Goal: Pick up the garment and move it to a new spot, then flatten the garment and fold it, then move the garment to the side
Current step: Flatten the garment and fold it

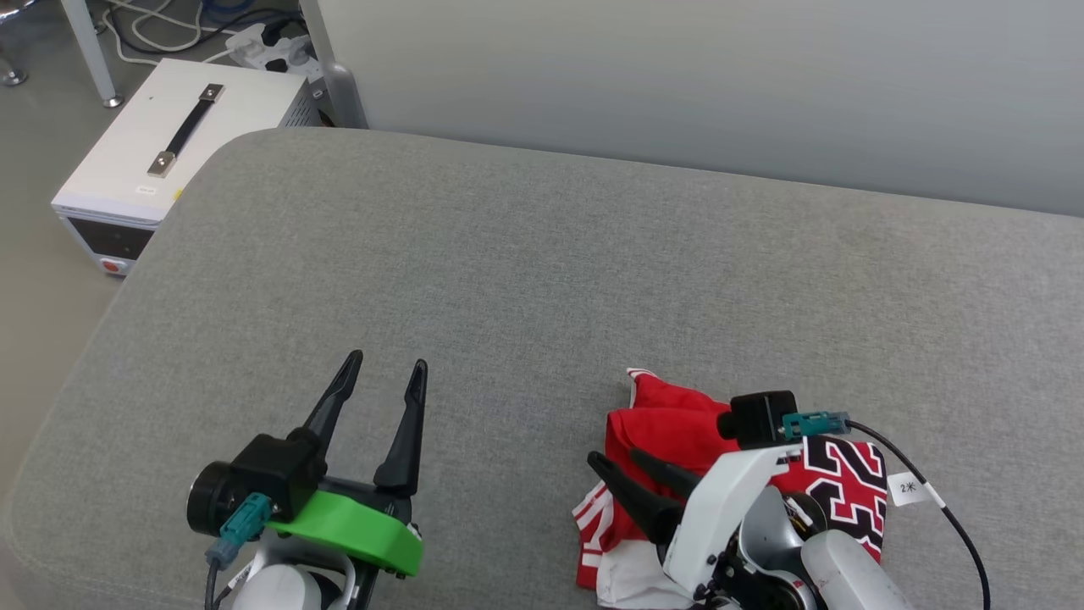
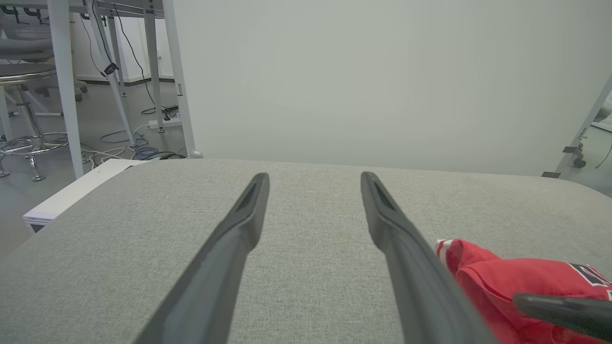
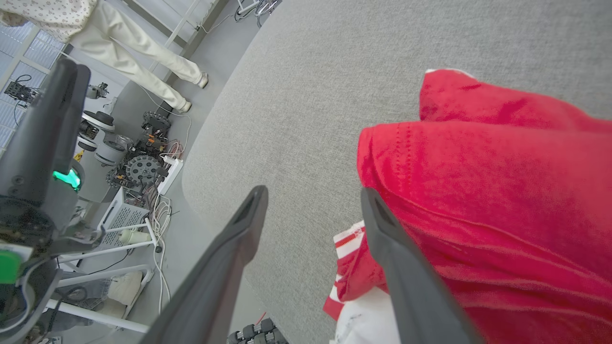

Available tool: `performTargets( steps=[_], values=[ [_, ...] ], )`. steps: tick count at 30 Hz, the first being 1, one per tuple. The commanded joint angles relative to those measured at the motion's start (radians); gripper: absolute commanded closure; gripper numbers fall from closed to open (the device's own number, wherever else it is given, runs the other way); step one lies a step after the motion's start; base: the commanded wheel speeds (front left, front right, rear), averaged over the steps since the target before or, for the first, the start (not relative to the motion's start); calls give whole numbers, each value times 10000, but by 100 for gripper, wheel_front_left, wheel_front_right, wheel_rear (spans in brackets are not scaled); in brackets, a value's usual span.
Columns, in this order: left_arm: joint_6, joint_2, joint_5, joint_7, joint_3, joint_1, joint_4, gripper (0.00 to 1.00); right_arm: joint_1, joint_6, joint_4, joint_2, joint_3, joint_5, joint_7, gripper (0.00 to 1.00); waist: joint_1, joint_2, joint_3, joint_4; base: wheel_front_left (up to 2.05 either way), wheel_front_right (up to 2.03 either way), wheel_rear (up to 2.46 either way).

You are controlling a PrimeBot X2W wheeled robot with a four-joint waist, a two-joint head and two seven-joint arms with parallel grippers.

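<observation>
- The red jersey T-shirt with white sleeves, striped trim and black lettering (image 1: 669, 424) lies bunched in a heap by the near edge of the grey fabric-covered cushion (image 1: 542, 254), toward its right corner.
- My right gripper (image 1: 614, 459) stands open and holds nothing. It sits at the heap's left side, with one finger (image 3: 406, 267) over red cloth and the other over bare cushion.
- My left gripper (image 1: 385, 363) is also spread and empty, over the near-left part of the cushion and well apart from the shirt.
- The shirt looks rumpled rather than flat, so I judge the flattening is not yet done.
- If I pinch the heap blindly I may catch several layers, and it would lift as a lump instead of spreading.
- It lies close to the near edge, so a pull toward me could drag a sleeve over the side.
- A low fingertip could snag the cushion's weave.
</observation>
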Motion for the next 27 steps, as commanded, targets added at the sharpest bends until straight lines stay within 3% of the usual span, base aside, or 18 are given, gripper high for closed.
performTargets(
  steps=[1, 7, 13, 16, 21, 27],
  values=[
    [-31, 56, -50, -57, 28, 36, 28, 0, 10, -7, -175, -38, 87, 79, 22, 0, 0, 0, -118, -105, 0, 0, 0],
    [-31, 37, -87, -57, 16, 90, 2, 0, -105, -7, -981, -38, 223, -72, 322, 0, 0, 0, -332, -356, 0, 0, 0],
    [-31, -71, -238, -57, 77, 208, -174, 0, -716, -7, -2093, -142, -634, -2112, 535, 0, 0, 0, -407, -719, 0, 0, 0],
    [-31, -123, -301, -57, 43, 185, -226, 0, -994, -7, -2621, -847, -964, -2994, 446, 0, 0, 0, -384, -899, 0, 0, 0],
    [-31, -209, -398, -57, -55, 90, -296, 0, -1105, -7, -3103, -2614, -1293, -4255, -442, 0, 0, 0, -322, -1143, 0, 0, 0],
    [-31, -275, -416, -57, -82, 39, -410, 0, -375, -7, -3277, -3400, -2414, -5226, -1916, 0, 0, 0, -201, -1363, 0, 0, 0]
  ],
)
